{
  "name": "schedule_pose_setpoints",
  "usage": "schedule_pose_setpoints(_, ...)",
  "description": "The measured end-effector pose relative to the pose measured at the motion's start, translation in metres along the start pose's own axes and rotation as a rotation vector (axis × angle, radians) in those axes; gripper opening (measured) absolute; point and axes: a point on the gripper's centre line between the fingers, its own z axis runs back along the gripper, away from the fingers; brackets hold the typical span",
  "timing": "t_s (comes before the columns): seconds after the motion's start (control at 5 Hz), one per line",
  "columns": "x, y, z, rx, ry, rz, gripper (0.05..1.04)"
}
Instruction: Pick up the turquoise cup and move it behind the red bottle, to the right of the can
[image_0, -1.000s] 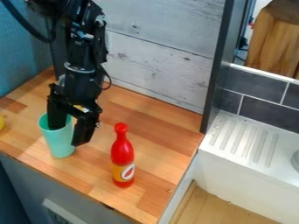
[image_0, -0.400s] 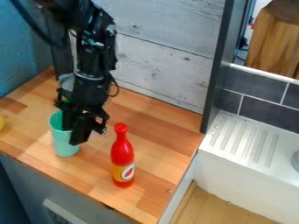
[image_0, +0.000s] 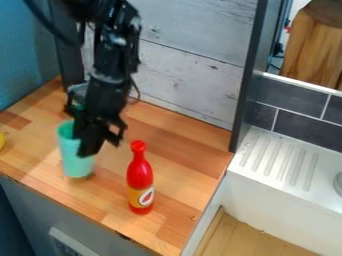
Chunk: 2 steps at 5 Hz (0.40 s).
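1. Gripper (image_0: 89, 146): its fingers have drawn in from the wide spread they had a second ago and now look clamped on the cup's wall, toward 2 o'clock on its rim. The far finger is partly hidden, so the grip is judged from how near the gripper sits and how the cup has shifted with it.

2. Cup (image_0: 69, 153): the pale green cup is in the gripper's hold, near 8 o'clock of the view's middle. It is close to upright, open end up. It has shifted slightly toward 3 o'clock since the first picture, and its rim now shows a little higher. A darker patch shows by its base, so it may be just off the counter (image_0: 180, 152), though I cannot tell for sure.

3. Arm (image_0: 112, 67): it comes in from 12 o'clock of the cup and has eased toward 3 o'clock along with it.

4. What this means: the closing looks done, and the cup seems to follow the arm rather than slip.

5. Bottle (image_0: 140, 176): red, upright on the counter at 4 o'clock from the cup, near but apart, unmoved.

6. Yellow thing (image_0: 2, 141): at 9 o'clock from the cup, cut off by the view's edge.

7. Sink (image_0: 294, 180): white, with a grooved top, well apart at 3 o'clock.
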Motion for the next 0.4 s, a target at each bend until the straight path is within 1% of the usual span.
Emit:
schedule_pose_setpoints(0.2,0.004,0.005,0.028,0.000,-0.060,-0.021,0.111)
schedule_pose_setpoints(0.4,0.015,0.007,0.053,-0.019,-0.129,-0.047,0.111)
